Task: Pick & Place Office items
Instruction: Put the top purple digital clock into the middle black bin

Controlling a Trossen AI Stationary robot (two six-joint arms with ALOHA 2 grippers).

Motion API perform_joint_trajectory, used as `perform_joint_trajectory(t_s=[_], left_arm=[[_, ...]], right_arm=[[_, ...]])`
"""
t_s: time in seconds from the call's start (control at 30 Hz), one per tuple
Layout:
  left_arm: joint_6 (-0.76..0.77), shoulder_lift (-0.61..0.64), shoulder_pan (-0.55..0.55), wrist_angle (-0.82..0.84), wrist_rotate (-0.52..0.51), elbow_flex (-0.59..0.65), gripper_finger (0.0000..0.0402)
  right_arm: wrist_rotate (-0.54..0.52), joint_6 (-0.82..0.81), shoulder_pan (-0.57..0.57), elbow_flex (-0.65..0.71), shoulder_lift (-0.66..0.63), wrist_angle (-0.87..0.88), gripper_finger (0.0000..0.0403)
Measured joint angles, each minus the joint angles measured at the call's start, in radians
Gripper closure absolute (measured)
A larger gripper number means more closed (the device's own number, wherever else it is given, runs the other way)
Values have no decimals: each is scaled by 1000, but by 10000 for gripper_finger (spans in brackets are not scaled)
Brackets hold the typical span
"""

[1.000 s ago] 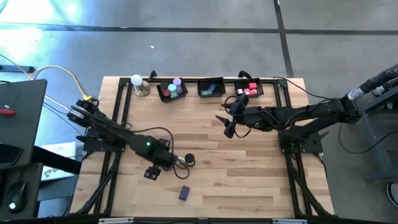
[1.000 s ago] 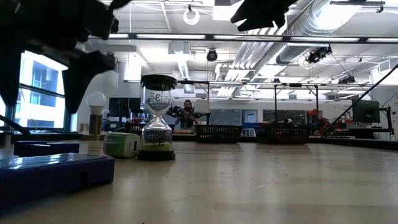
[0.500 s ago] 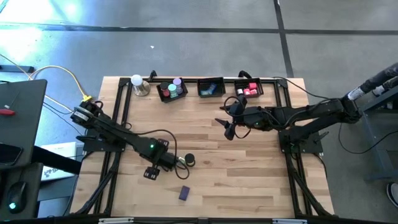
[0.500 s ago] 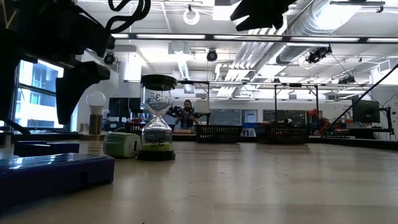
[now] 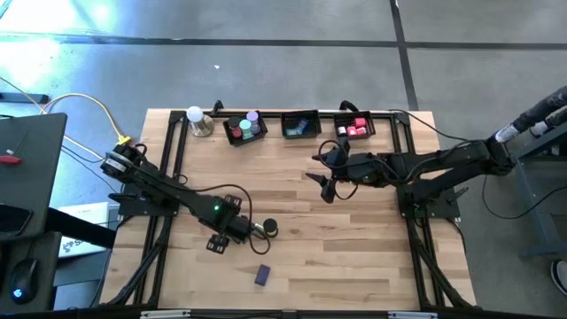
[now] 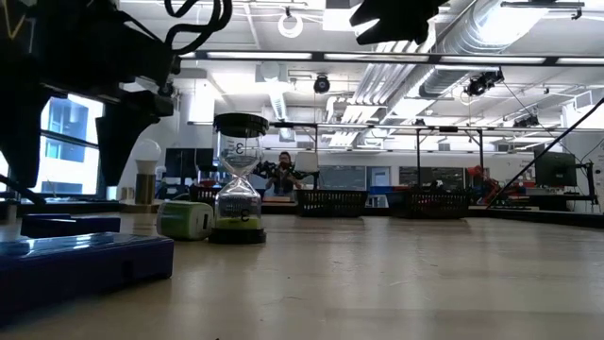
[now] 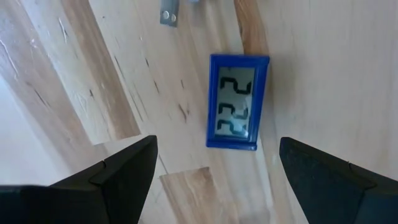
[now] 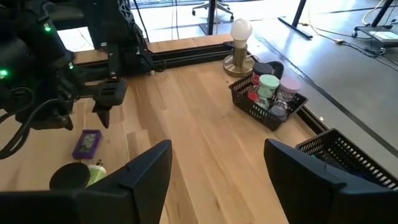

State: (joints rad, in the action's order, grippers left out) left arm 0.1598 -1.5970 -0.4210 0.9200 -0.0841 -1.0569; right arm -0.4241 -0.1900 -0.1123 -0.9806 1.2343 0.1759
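Wooden tabletop carries a blue digital clock (image 7: 237, 101), directly below the left gripper (image 7: 214, 171), whose fingers gape, holding nothing. Descending off-centre could nudge it askew. The right gripper (image 5: 326, 184) hovers mid-table, spread and empty.

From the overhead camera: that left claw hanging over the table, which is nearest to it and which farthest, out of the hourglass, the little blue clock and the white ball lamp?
Measured from the left gripper:
1. The blue clock, directly below it.
2. The hourglass, just beside it toward the table's middle; a bit farther.
3. The white ball lamp, at the back left corner beside the trays, clearly farthest.
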Motion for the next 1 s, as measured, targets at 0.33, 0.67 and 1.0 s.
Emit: perform_joint_trajectory(t_s=[0.33, 0.67, 1.0], left_arm=[[6, -9, -10, -69, -17, 7, 74], [48, -12, -10, -161, 13, 86, 74], [83, -12, -10, -277, 23, 167, 74]], right_arm=[[11, -18, 0, 0, 0, 2, 158], [15, -19, 0, 0, 0, 2, 158], [16, -27, 0, 0, 0, 0, 158]])
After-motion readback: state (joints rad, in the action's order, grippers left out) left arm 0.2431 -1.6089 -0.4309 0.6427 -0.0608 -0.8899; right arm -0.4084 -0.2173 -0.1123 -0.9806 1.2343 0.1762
